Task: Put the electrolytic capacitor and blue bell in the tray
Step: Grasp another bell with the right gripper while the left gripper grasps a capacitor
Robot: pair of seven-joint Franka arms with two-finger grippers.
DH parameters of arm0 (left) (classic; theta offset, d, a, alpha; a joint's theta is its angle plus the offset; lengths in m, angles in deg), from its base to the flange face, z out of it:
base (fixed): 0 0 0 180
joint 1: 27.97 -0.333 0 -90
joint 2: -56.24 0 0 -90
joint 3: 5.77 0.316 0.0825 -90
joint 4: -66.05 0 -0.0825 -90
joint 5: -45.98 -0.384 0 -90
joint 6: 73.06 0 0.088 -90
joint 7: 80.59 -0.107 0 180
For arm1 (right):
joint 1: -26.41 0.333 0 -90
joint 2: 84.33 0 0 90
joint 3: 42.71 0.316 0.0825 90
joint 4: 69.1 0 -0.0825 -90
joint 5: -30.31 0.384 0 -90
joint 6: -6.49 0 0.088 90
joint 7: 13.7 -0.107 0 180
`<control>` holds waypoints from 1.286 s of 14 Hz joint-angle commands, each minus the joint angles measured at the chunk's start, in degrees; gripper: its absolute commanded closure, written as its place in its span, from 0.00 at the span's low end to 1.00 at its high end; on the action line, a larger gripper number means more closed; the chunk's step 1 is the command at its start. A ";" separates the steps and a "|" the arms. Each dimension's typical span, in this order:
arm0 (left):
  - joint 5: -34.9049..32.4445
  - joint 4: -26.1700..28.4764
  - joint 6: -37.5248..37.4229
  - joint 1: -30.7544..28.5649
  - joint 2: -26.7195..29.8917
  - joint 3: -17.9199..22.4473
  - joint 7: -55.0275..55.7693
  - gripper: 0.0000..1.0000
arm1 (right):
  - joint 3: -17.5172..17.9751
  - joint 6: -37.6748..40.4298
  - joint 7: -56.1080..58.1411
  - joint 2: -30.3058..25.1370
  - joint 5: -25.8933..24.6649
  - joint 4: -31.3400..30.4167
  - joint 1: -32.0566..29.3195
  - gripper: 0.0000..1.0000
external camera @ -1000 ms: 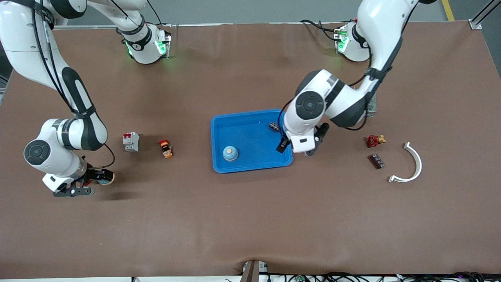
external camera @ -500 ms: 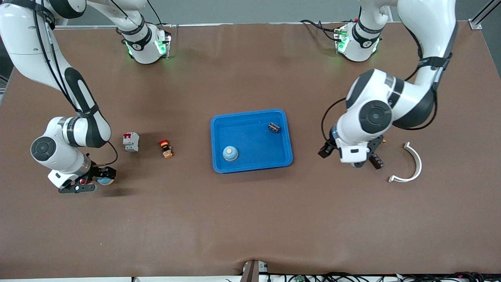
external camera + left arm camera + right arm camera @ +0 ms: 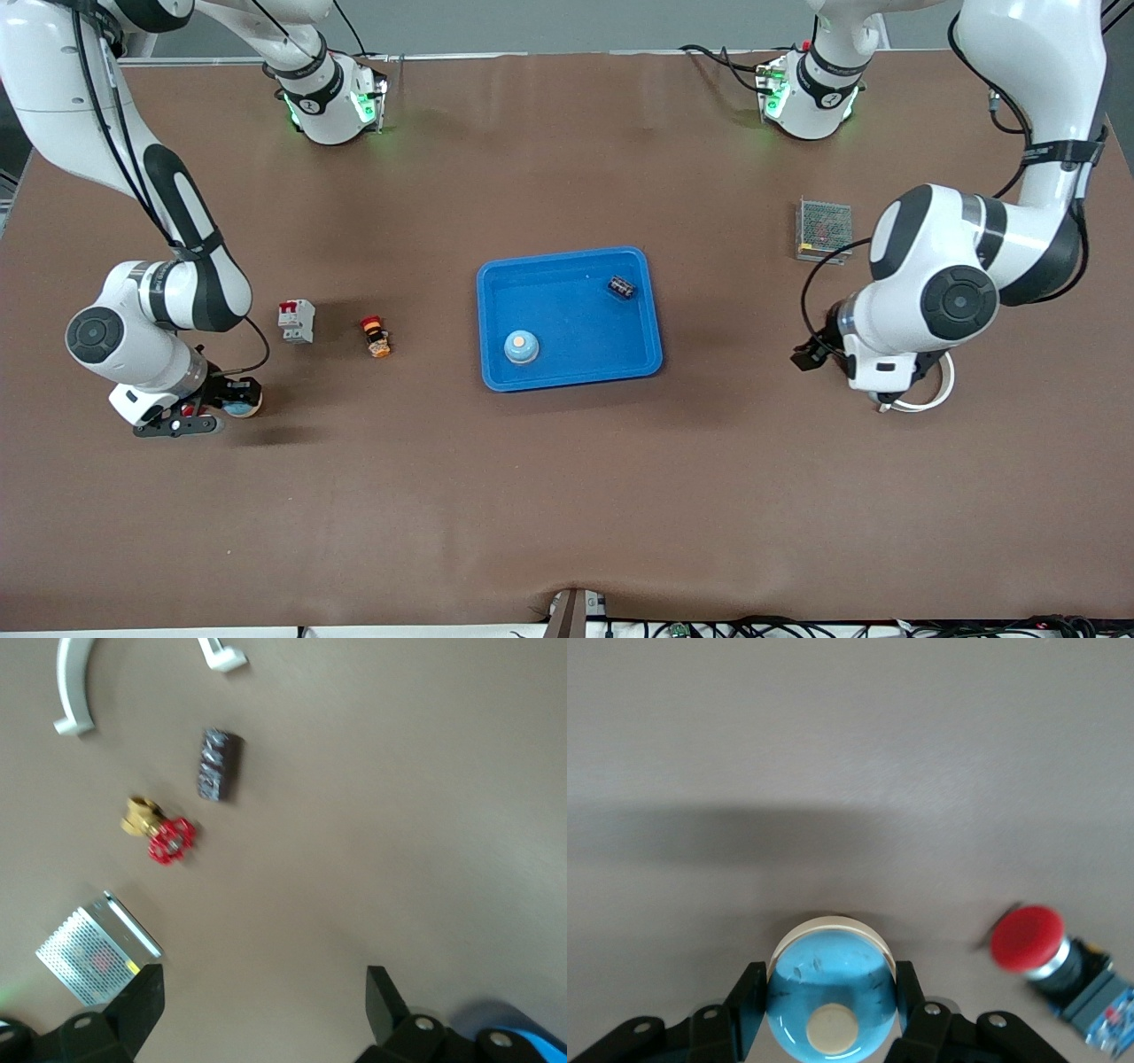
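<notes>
The bright-blue tray (image 3: 567, 266) lies mid-table. In it stand a blue bell (image 3: 521, 346) and, nearer the robots' bases, a dark electrolytic capacitor (image 3: 622, 287). Another blue bell (image 3: 241, 407) (image 3: 831, 997) with a white base sits on the table toward the right arm's end. My right gripper (image 3: 232, 400) (image 3: 831, 1001) is shut on it, one finger on each side of its dome. My left gripper (image 3: 868, 377) (image 3: 263, 1010) hangs open and holds nothing, above the table toward the left arm's end, beside the tray's corner (image 3: 523, 1032).
A red-and-white breaker (image 3: 297, 321) and an orange-red push button (image 3: 376, 337) lie between the held bell and the tray. A red mushroom button (image 3: 1025, 939) sits beside that bell. Toward the left arm's end lie a mesh box (image 3: 824, 230), a white curved piece (image 3: 71, 682), a dark block (image 3: 217, 765) and a red valve (image 3: 164, 833).
The right gripper has shut on the bell toward the right arm's end. The left arm has swung from the tray's edge out toward its own end of the table, jaws still open.
</notes>
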 commanded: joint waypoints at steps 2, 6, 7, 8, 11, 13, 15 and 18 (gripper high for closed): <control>-1.87 1.26 1.50 -2.24 -0.45 -0.50 -0.96 0.00 | 4.76 10.70 -5.37 -8.13 6.88 -1.21 -0.33 1.00; -2.83 5.64 8.78 -4.53 -1.06 -0.41 -0.96 0.00 | 8.63 13.98 -17.48 -12.53 8.84 -1.82 4.23 1.00; -3.53 6.00 9.93 -4.79 -1.59 -0.41 -0.96 0.00 | 8.63 13.98 -20.56 -13.32 8.75 -2.08 7.21 1.00; -3.71 6.18 11.08 -6.10 -2.46 -0.41 -0.96 0.00 | 8.55 14.06 -23.03 -13.85 8.66 -2.35 9.85 1.00; -6.07 8.02 14.50 -7.52 -3.79 -0.41 -0.96 0.00 | 8.55 13.54 -29.80 -14.38 8.66 -3.05 18.37 1.00; -6.79 9.69 17.66 -9.00 -4.40 -0.41 -0.96 0.00 | 8.55 13.10 -34.11 -13.95 8.22 -3.05 23.74 1.00; -6.88 10.83 21.61 -9.63 -6.42 -0.41 -0.96 0.06 | 8.55 11.96 -39.37 -13.85 7.87 -2.96 27.87 1.00; -11.33 11.89 23.39 -10.33 -7.83 -0.41 -1.04 0.13 | 8.37 9.07 -46.76 -12.28 6.91 -2.79 33.24 1.00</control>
